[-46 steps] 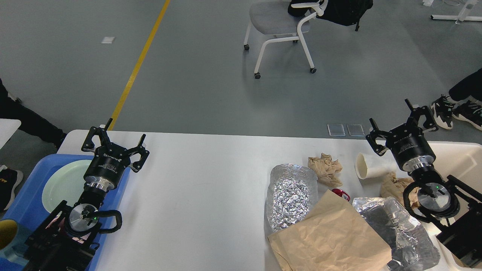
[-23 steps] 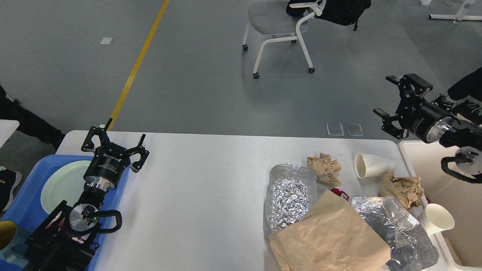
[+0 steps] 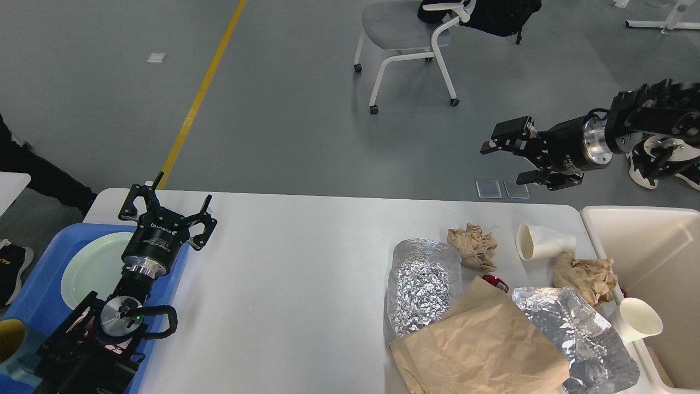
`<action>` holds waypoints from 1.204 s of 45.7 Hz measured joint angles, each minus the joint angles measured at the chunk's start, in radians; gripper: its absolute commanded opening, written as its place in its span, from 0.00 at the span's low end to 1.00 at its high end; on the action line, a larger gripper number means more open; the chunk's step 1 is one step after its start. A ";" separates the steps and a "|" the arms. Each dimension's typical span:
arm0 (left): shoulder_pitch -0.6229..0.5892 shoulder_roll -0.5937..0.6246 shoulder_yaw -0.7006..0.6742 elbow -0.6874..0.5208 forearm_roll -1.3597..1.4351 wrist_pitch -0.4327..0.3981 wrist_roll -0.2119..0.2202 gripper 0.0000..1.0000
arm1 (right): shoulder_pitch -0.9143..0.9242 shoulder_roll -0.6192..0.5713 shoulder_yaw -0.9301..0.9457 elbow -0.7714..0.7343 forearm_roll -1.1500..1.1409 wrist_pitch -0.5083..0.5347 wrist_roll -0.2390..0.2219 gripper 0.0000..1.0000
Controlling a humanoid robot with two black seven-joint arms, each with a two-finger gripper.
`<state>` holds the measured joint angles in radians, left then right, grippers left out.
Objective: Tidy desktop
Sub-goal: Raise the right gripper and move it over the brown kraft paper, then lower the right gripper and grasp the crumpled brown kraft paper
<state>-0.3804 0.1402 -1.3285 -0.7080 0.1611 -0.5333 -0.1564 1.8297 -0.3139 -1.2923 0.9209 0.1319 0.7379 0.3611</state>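
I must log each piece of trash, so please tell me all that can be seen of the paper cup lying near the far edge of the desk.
The paper cup is white, plain and cone-shaped, and looks like thin paper. It lies on its side on the desktop, open mouth to the left; the inside looks empty. A crumpled brown paper ball lies against its near side. No gripper touches it.

The desktop [image 3: 284, 284] fills the lower half of the frame, white and matte. At its lower left edge sits a blue tray [image 3: 38, 284]. Toward the lower right lie a foil sheet [image 3: 421, 284], a flat brown paper bag [image 3: 481, 345], a second foil piece [image 3: 579, 334], two crumpled brown paper wads [image 3: 473, 246] [image 3: 585, 276], a tipped white paper cup [image 3: 541, 241] and a small red item [image 3: 496, 282].
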 measured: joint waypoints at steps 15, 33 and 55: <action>0.000 0.000 0.000 0.001 0.000 0.000 0.000 0.96 | 0.406 0.058 0.052 0.437 -0.033 0.127 -0.484 1.00; 0.000 0.000 0.000 0.001 0.000 0.000 0.000 0.96 | 0.735 0.019 0.141 0.815 0.010 0.064 -0.629 0.98; 0.000 -0.001 -0.001 0.001 0.000 0.000 0.000 0.96 | 0.424 -0.008 0.300 0.817 0.044 -0.069 -0.631 0.98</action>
<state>-0.3804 0.1396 -1.3298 -0.7071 0.1611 -0.5333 -0.1563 2.2541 -0.3216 -0.9919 1.7379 0.1764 0.6690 -0.2701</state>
